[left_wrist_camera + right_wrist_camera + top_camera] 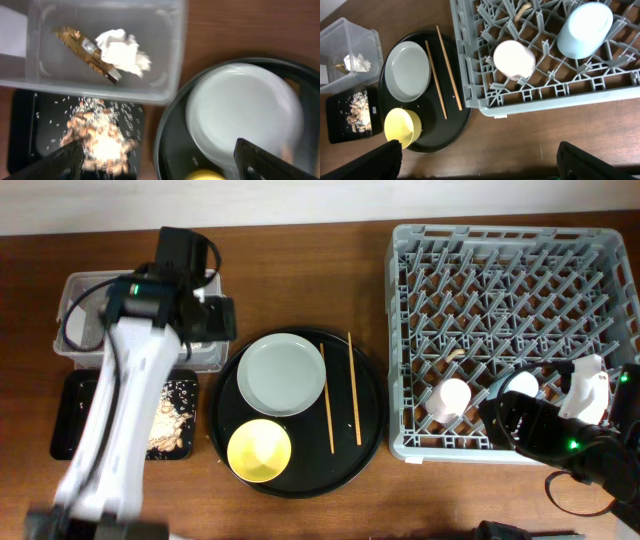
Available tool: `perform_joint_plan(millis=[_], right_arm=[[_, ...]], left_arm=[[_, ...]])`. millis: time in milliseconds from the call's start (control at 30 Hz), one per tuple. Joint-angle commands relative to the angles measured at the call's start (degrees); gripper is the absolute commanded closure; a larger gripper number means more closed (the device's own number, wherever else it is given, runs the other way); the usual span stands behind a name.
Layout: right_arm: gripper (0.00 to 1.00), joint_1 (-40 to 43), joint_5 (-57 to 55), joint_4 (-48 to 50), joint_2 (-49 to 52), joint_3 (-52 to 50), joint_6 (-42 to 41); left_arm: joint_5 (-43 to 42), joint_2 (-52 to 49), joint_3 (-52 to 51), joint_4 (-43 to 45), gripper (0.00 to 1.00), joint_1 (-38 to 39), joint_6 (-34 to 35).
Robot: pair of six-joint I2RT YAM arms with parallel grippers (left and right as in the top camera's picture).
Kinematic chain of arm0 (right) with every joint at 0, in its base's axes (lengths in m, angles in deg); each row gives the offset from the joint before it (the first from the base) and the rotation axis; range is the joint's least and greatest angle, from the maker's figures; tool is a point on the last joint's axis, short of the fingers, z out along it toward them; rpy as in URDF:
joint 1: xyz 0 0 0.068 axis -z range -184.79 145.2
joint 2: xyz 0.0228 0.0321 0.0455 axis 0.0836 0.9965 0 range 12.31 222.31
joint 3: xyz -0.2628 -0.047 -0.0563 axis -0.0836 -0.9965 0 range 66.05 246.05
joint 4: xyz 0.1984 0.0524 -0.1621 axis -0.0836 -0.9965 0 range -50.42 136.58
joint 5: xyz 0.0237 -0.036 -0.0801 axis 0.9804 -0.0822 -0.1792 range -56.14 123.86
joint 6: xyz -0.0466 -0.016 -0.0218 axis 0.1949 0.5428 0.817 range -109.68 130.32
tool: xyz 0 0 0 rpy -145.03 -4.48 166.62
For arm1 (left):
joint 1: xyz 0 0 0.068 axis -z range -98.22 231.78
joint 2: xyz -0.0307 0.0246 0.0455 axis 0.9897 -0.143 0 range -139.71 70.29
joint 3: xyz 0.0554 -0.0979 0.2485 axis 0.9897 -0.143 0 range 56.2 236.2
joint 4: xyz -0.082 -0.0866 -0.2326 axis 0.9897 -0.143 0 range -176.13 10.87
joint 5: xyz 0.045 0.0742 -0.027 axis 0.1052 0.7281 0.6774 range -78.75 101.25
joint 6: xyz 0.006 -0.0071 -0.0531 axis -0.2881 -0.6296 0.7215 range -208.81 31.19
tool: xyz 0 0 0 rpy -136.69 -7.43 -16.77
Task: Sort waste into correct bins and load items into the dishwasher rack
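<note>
The clear tub (80, 285) holds the brown-gold wrapper (80, 47) and the white tissue (122, 52). Food scraps (100, 140) lie in the shallow black tray (75, 415). My left gripper (160, 160) is open and empty, above the right end of the clear tub. The yellow bowl (259, 450) and two chopsticks (327, 398) lie by the plate. The pink cup (514, 58) and light blue cup (584, 28) sit upside down in the dishwasher rack (500, 280). My right gripper (477, 160) is open and empty over the rack.
A large round black tray (370, 420) carries the plate, bowl and chopsticks, between the bins and the rack. My left arm (120, 410) crosses over the shallow black tray. A small beige scrap (522, 9) lies among the rack's pegs.
</note>
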Motion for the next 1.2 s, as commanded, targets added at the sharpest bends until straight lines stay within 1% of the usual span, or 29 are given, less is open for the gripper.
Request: perform_joint_plan(millis=[0,100,167,267,300,367,433,467,533,567,700,867,900,967,1067,1133,1167], right_arm=[[0.01,0.22,-0.15,-0.04,-0.22,0.42,0.61],[0.01,0.22,-0.15,-0.04,-0.22,0.42,0.61],[0.01,0.22,-0.15,-0.04,-0.22,0.42,0.61],[0.01,0.22,-0.15,-0.04,-0.22,0.44,0.61],[0.01,0.22,-0.15,-0.04,-0.22,0.44,0.61],[0.01,0.22,-0.15,-0.04,-0.22,0.42,0.61],[0.01,0.22,-0.15,-0.04,-0.22,0.42,0.61],[0.01,0.22,-0.15,-0.04,-0.22,0.42,0.61],[0.01,0.22,-0.15,-0.04,-0.22,0.44,0.61],[0.01,0.22,-0.15,-0.04,-0.22,0.44,0.61],[0.01,0.22,-0.15,-0.04,-0.22,0.44,0.61],[0.01,0.22,-0.15,-0.04,-0.22,0.44,0.61],[0.01,0.22,-0.15,-0.04,-0.22,0.44,0.61],[0.01,0.22,-0.15,-0.04,-0.22,0.44,0.61],[0.02,0.22,-0.15,-0.04,-0.22,0.44,0.61],[0.01,0.22,-0.15,-0.04,-0.22,0.44,0.61],[0.01,0.22,-0.15,-0.04,-0.22,0.44,0.61]], left_arm=[[-1.31,15.23,1.79,-6.12,0.01,8.13,-0.37],[-4.81,23.76,1.79,-6.38,0.01,13.88,-0.37],[-4.87,31.08,1.79,-6.4,0.01,16.41,-0.37],[-4.83,36.96,1.79,-6.84,0.01,16.55,-0.37],[-3.69,39.08,1.79,-8.55,0.01,16.52,-1.31],[-0.68,42.77,0.17,-8.13,0.0,15.02,-1.46],[-0.44,48.78,-7.08,-2.73,0.01,10.51,-3.15],[-2.82,53.46,-14.56,3.69,0.01,7.58,-6.69],[-9.44,60.7,-25.92,13.68,0.0,4.42,-12.63],[-11.96,64.26,-31.47,18.47,0.01,3.08,-13.88],[-17.0,78.12,-52.3,33.7,0.01,-1.38,-13.84],[-23.54,92.13,-74.62,47.17,0.01,-3.13,-14.08],[-24.9,93.92,-78.25,49.57,0.01,-3.13,-14.05],[-26.56,93.9,-85.94,57.48,0.01,-3.1,-14.05],[-28.04,93.92,-97.77,72.17,0.01,-3.1,-13.88],[-28.11,93.92,-97.5,67.49,0.01,-3.54,-13.86],[-28.0,93.92,-97.5,67.65,0.01,-3.58,-13.86]])
